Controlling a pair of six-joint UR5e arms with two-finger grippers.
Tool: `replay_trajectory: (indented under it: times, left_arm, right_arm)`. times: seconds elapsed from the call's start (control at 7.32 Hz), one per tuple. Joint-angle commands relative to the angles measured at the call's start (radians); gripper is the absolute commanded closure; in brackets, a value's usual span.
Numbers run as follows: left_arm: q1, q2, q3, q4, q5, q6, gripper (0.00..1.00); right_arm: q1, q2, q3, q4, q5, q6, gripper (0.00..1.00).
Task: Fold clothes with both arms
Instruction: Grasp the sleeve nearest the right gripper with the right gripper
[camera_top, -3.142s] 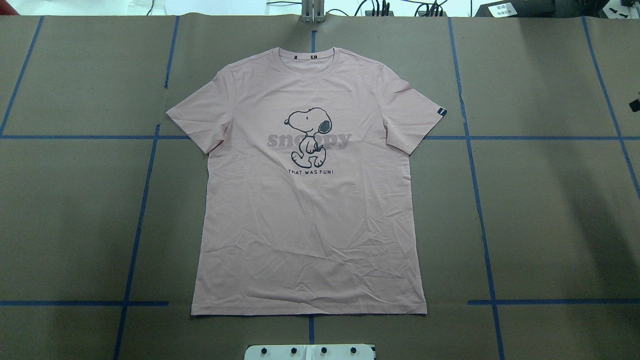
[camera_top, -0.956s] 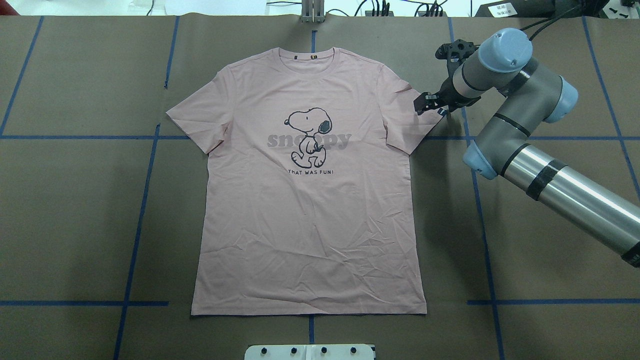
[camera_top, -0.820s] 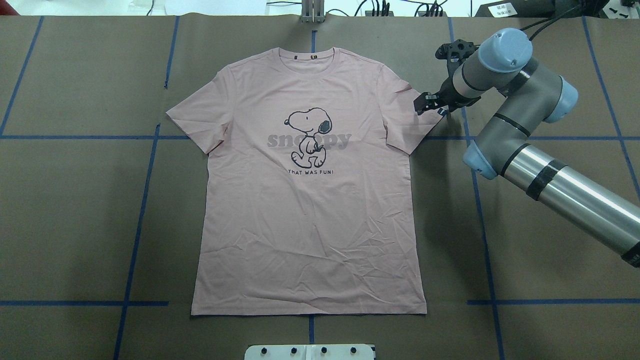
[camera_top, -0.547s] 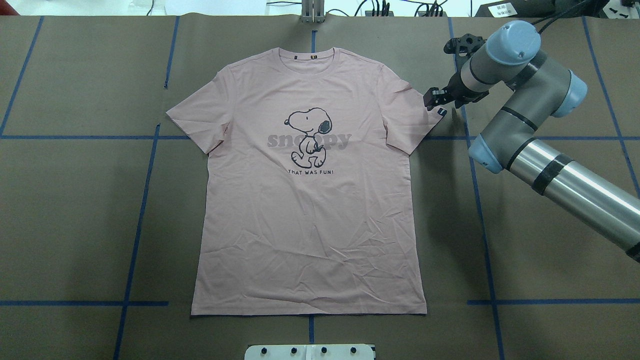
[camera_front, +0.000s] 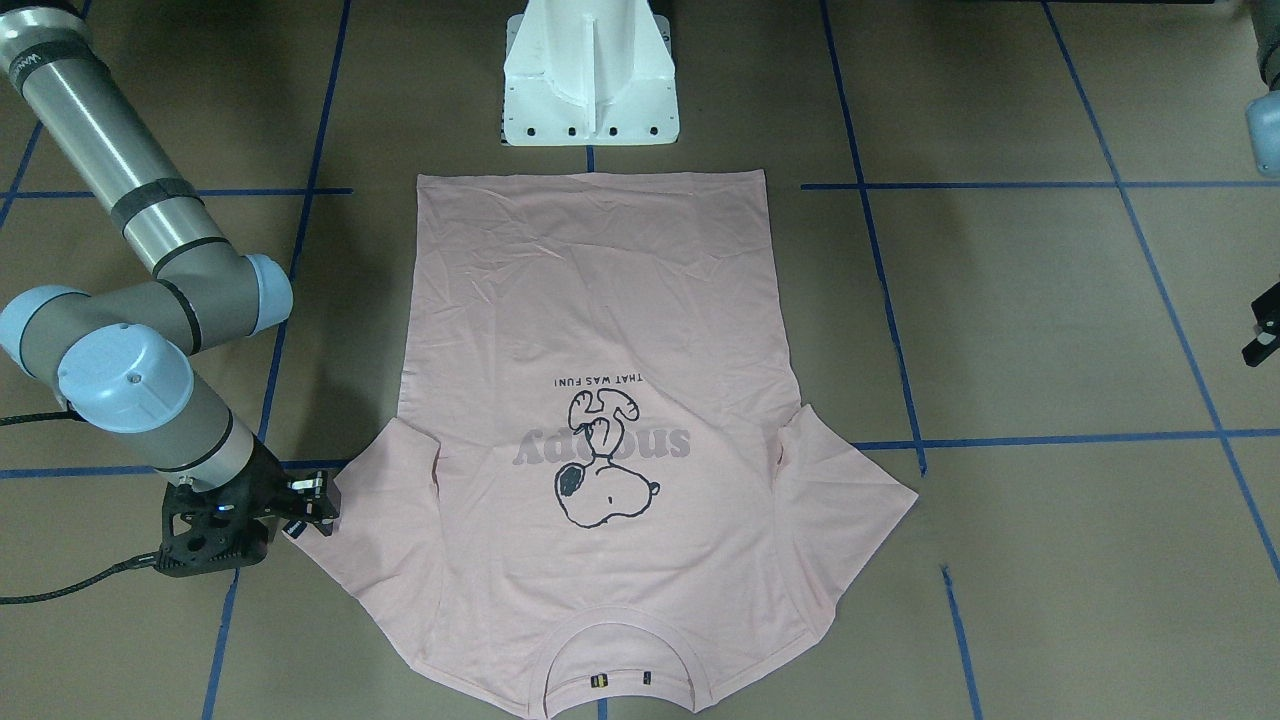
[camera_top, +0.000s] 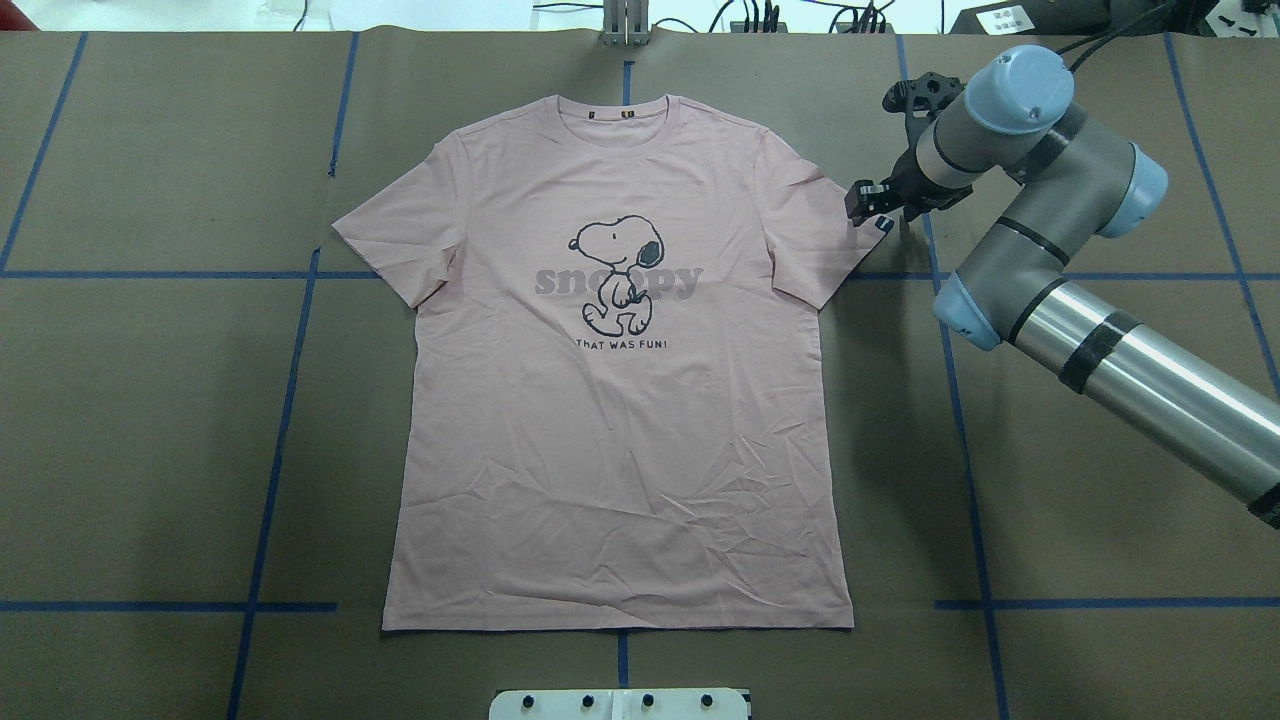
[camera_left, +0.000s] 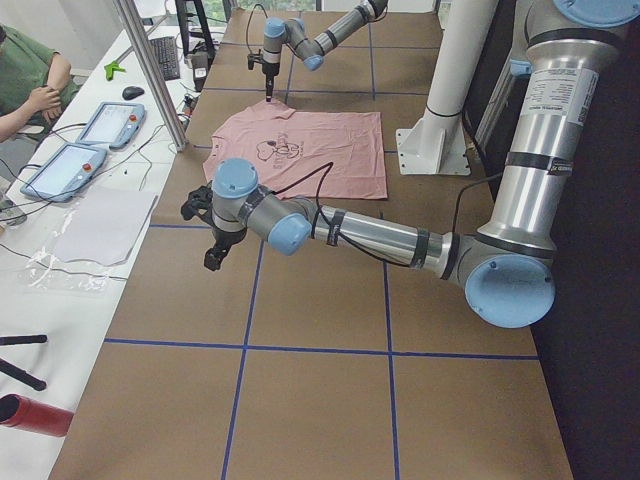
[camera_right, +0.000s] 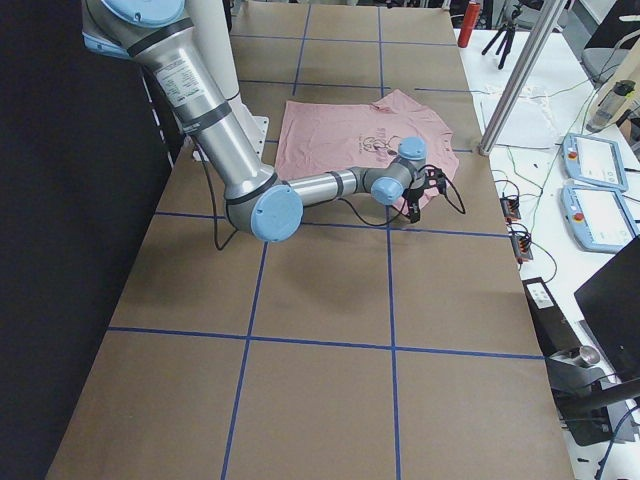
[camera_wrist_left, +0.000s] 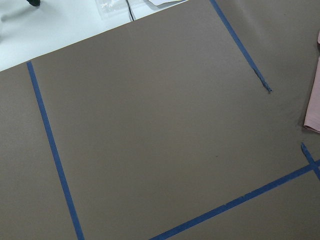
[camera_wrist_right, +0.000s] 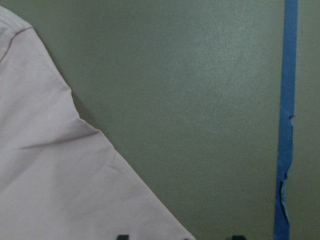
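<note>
Over the shirt's sleeve tip on the robot's right side, the right end effector (camera_top: 866, 203) hangs low with its jaws released. The right wrist view shows two fingertips (camera_wrist_right: 122, 236) apart, one above pink fabric and the other above bare worktop (camera_top: 150, 400), with the sleeve (camera_top: 815, 225) edge running between them. Nothing is gripped yet. The T-shirt (camera_top: 620, 440) lies flat and spread out mid-worktop, print up. Its bottom hem is toward the white pedestal (camera_front: 590, 90) and its collar (camera_top: 620, 105) is away from it. There are light creases low on the body. The black sleeve tag (camera_top: 884, 225) sits just beside the right end effector.

The left end effector (camera_left: 213, 258) is well apart from the shirt, over bare worktop on the opposite side. I cannot tell whether it is released or clenched. The left wrist view shows only paper, blue tape (camera_wrist_left: 50, 150) and a sliver of pink at the frame edge.

Likely step: pinch this sleeve to start the first fold. To do it well:
- Go straight down until the fingers bracket the hem edge.
- Close on both fabric layers, in from the corner rather than on the tag alone.
- Lift only enough to clear the worktop, so the body does not drag and skew.
- Bring the left arm to the matching sleeve before pulling.

Thin jersey probably slips, so a shallow bite could lose it or catch only the top layer.
</note>
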Motion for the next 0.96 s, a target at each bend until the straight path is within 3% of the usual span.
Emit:
replay_trajectory:
  times: [0.0, 0.14, 0.27, 0.41, 0.82]
  left_arm:
    - [-0.002, 0.002, -0.002, 0.0, 0.0, -0.001, 0.0]
    - [-0.002, 0.002, -0.003, 0.0, 0.0, -0.001, 0.0]
    - [0.0, 0.002, -0.003, 0.0, 0.0, -0.001, 0.0]
    - [0.0, 0.002, -0.003, 0.0, 0.0, -0.001, 0.0]
    - [-0.002, 0.002, -0.003, 0.0, 0.0, -0.001, 0.01]
  right_arm:
    - [-0.004, -0.002, 0.0, 0.001, 0.003, -0.001, 0.41]
    - [-0.004, -0.002, 0.0, -0.001, 0.004, -0.001, 0.59]
    - [-0.004, -0.001, 0.0, -0.001, 0.006, -0.003, 0.85]
    - [-0.004, 0.001, 0.0, -0.001, 0.006, -0.003, 1.0]
    - [-0.001, 0.007, 0.017, -0.002, 0.016, -0.003, 1.0]
